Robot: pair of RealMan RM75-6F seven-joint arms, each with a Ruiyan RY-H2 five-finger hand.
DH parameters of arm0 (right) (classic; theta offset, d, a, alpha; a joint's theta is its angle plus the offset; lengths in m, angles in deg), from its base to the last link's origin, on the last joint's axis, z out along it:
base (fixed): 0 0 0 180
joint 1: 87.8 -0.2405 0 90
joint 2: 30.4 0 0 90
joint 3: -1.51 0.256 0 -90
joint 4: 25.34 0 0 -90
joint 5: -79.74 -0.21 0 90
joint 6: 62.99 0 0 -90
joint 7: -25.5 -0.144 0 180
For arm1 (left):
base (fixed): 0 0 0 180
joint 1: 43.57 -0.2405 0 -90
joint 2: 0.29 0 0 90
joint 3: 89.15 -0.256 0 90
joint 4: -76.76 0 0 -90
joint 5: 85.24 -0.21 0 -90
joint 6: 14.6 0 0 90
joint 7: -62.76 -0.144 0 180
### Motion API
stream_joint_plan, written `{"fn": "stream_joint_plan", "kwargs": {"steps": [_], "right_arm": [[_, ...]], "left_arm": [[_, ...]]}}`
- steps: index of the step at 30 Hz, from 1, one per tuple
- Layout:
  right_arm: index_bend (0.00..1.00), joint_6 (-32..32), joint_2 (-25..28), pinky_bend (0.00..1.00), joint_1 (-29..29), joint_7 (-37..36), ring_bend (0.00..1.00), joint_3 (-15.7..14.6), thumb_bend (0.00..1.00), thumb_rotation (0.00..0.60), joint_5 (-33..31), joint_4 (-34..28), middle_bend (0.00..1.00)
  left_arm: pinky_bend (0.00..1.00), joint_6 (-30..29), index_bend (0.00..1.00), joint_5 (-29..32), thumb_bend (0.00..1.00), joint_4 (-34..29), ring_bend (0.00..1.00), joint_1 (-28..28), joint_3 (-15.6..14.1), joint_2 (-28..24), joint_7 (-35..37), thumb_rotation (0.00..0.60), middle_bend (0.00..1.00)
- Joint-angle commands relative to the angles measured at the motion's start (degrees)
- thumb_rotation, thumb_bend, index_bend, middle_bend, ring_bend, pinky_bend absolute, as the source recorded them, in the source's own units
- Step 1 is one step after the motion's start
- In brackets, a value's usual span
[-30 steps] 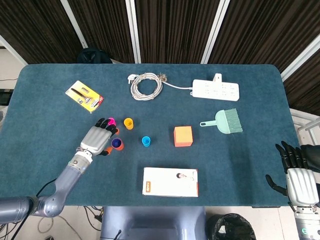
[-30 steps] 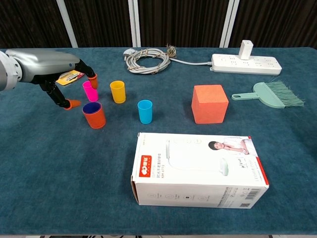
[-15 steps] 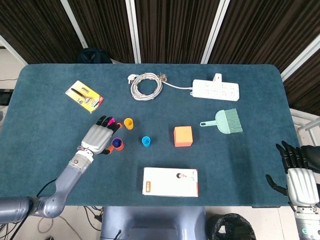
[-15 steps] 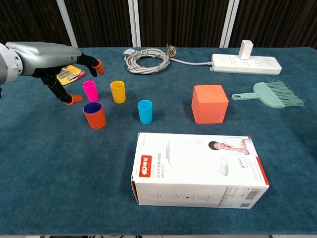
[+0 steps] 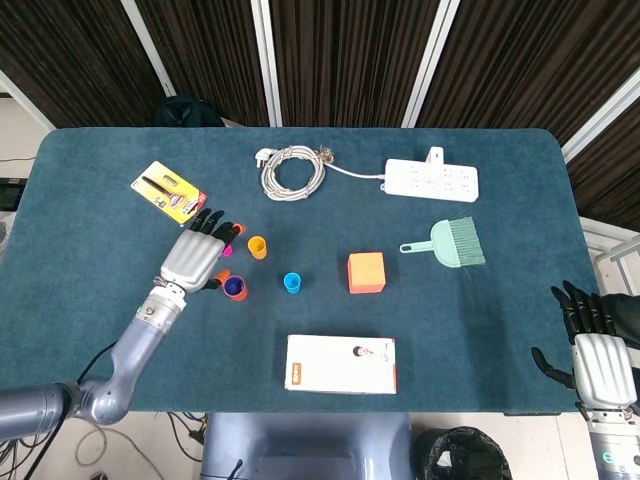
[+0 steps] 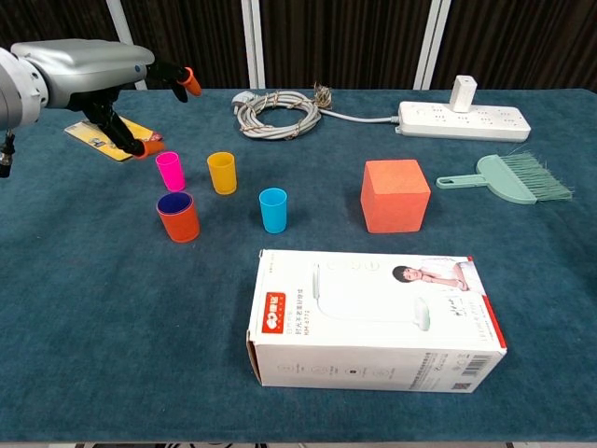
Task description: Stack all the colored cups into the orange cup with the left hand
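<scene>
Cups are standing in a small group on the blue table (image 5: 90, 190) in the head view: the orange cup (image 5: 235, 288), with a dark blue cup already sitting inside it, the pink cup (image 5: 227, 249) partly hidden under the left hand (image 5: 192, 261), the yellow cup (image 5: 258, 247) just beside it, and the light blue cup (image 5: 292, 283) a little further right. The left hand is hovering with fingers spread and is holding nothing; the right hand (image 5: 598, 362) is waiting at the table's near right corner, fingers apart, also with nothing in it. In the chest view the left hand (image 6: 89, 73) is hanging above and behind the pink cup (image 6: 170, 171), not touching it, while the orange cup (image 6: 177, 216) is standing nearer to the camera and the yellow cup (image 6: 221, 173) and the light blue cup (image 6: 273, 209) are standing upright to the right. These cups are looking like thin, light, smooth plastic, so I am judging that they are tipping easily and slipping under a loose pinch. A gentle hold across the upper wall near the rim, thumb against one finger, is seeming best.
</scene>
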Motion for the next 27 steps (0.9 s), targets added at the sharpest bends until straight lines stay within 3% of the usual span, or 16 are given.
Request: {"fn": "stream_joint_plan", "kwargs": {"steps": [1, 13, 27], "right_arm": [[0.09, -0.4, -0.2, 0.04, -0.1, 0.0, 0.09, 0.2, 0.34, 0.6, -0.6, 0.4, 0.04], [0.09, -3.0, -1.6, 0.04, -0.9, 1.1, 0.09, 0.7, 0.34, 0.6, -3.4, 2.7, 0.04], [0.09, -5.0, -2.7, 0.04, -1.3, 1.8, 0.09, 1.4, 0.34, 0.6, -6.4, 5.0, 0.04]], "left_arm": [[0.0, 0.4, 0.16, 0.4, 0.31, 2.4, 0.0, 0.3, 0.9, 1.2, 1.4, 0.6, 0.17], [0.0, 5.7, 0.16, 2.4, 0.27, 11.2, 0.0, 3.9, 2.3, 6.4, 1.5, 0.6, 0.17], [0.0, 13.9, 0.14, 12.4, 0.19, 19.7, 0.0, 9.8, 3.0, 11.0, -3.0, 0.6, 0.16]]}}
